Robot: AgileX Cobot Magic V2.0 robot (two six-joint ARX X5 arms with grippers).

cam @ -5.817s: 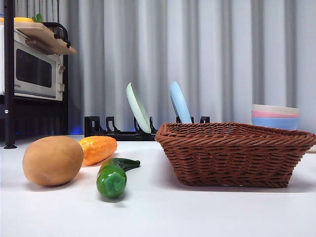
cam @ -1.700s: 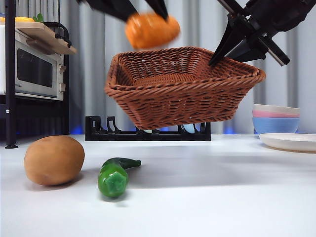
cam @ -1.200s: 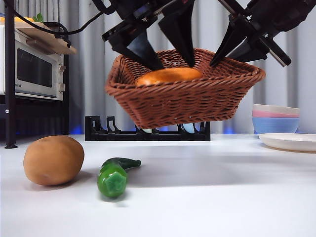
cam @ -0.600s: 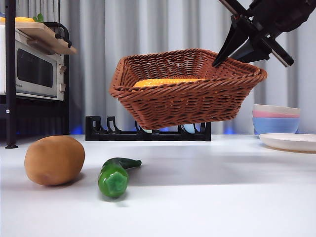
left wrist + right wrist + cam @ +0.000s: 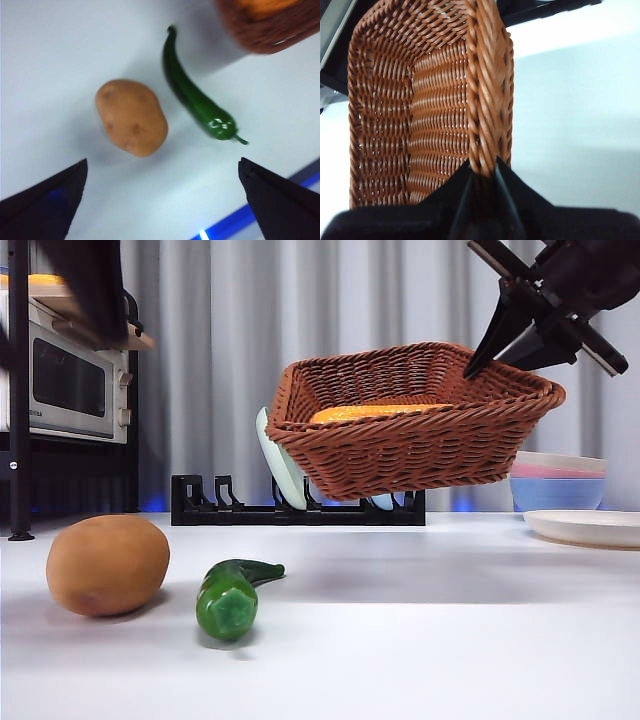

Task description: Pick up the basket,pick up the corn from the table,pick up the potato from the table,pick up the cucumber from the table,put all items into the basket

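The brown wicker basket (image 5: 415,440) hangs tilted above the table at the right, with my right gripper (image 5: 482,362) shut on its right rim (image 5: 487,100). The orange corn (image 5: 375,412) lies inside it. The tan potato (image 5: 107,565) sits at the front left of the table, and the green cucumber (image 5: 228,598) lies just right of it. My left gripper (image 5: 162,200) is open and empty, high over the potato (image 5: 132,117) and cucumber (image 5: 197,102). In the front view its arm (image 5: 85,280) is a dark blur at the top left.
A toaster oven (image 5: 70,385) on a black shelf stands at the far left. A black dish rack (image 5: 215,502) with a pale green plate (image 5: 278,462) is behind the basket. Stacked bowls (image 5: 557,475) and a white plate (image 5: 585,528) stand at the right.
The left gripper let the corn go into the basket, then withdrew up and left to over the potato. The right gripper has carried the basket a little to the right.
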